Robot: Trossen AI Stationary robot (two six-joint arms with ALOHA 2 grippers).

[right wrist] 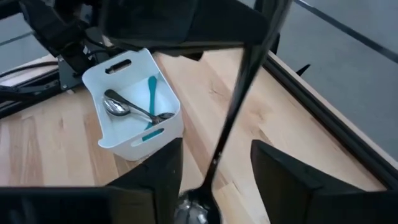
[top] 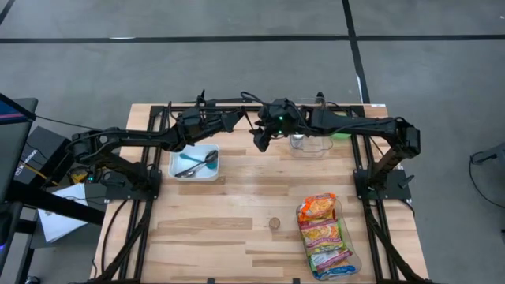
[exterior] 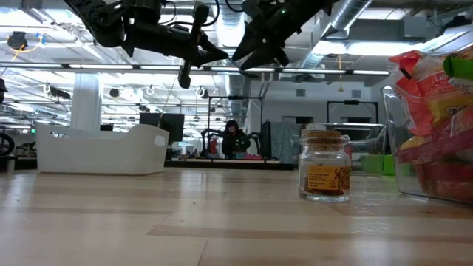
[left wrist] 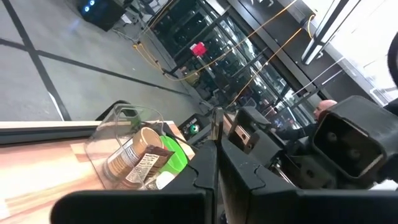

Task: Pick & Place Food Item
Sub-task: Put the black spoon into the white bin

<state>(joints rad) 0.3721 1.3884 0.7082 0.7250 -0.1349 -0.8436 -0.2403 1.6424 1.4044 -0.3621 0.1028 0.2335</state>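
My left gripper and my right gripper meet high above the far middle of the table. The left one is shut on a dark long-handled spoon. The right one is open, with its fingers on either side of the spoon's bowl end; I cannot tell whether they touch it. A small cork-topped jar stands on the table near the front. Snack packets lie in a clear container at the front right. My left gripper pinches the spoon's thin handle between its two fingers, near the handle's free end. The handle shows edge-on between the fingers in the left wrist view. The spoon is lifted clear of the table, and its bowl end reaches toward my right gripper.
A white bin holding a teal utensil and metal spoons sits left of centre. A clear container with a jar in it and, beside it, a green item stand at the far edge, under my right arm. Bare wood lies in the middle.
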